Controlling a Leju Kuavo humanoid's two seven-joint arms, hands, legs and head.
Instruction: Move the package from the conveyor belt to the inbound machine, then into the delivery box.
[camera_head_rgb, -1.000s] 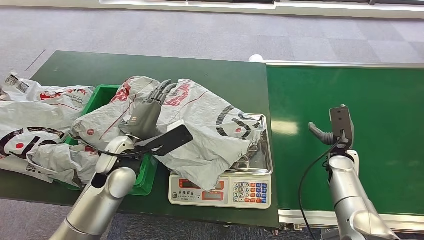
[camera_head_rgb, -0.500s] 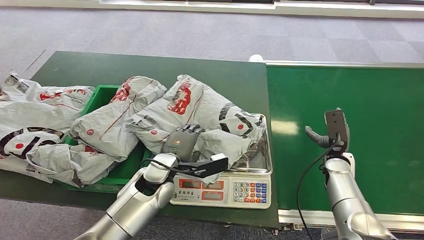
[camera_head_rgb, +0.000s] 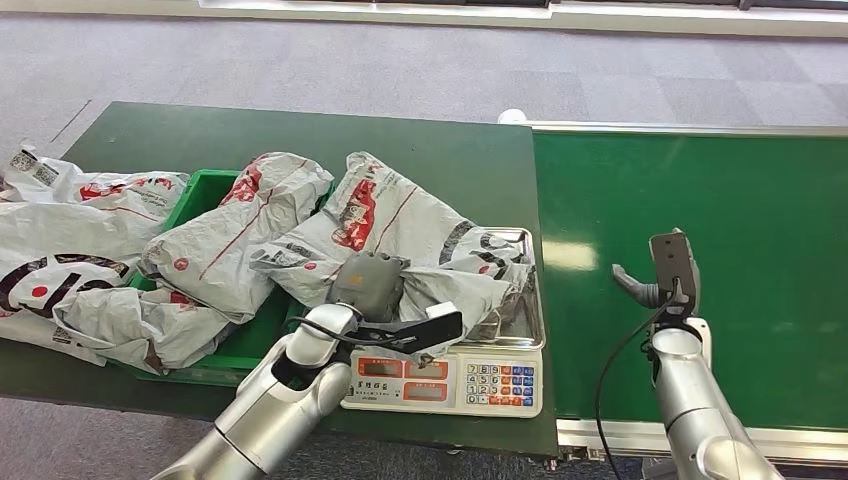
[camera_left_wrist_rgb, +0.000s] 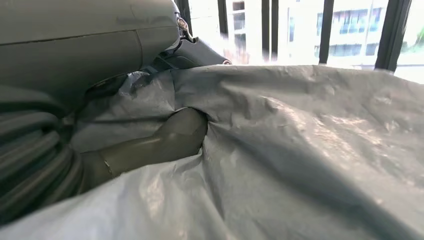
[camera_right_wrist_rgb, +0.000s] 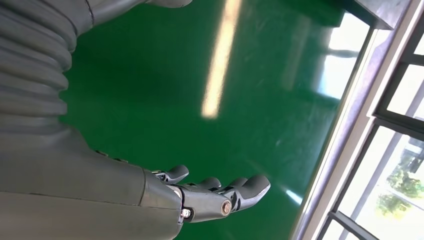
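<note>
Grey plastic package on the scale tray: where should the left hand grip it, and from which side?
Grip the crumpled near end of the grey plastic mailer package, coming from the robot's side above the silver scale tray. That end is loose and bunched, giving fingers folds to pinch; the far end leans on the green box. The left hand is already pressing in there.

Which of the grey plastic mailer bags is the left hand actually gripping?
The grey plastic mailer bag lying across the steel-topped scale: the left hand grips its near edge. The other bags lie farther left, in and beside the green plastic bin, untouched.

Digits 0 to 9 on the scale (camera_head_rgb: 441, 381) keypad (camera_head_rgb: 497, 382)
</note>
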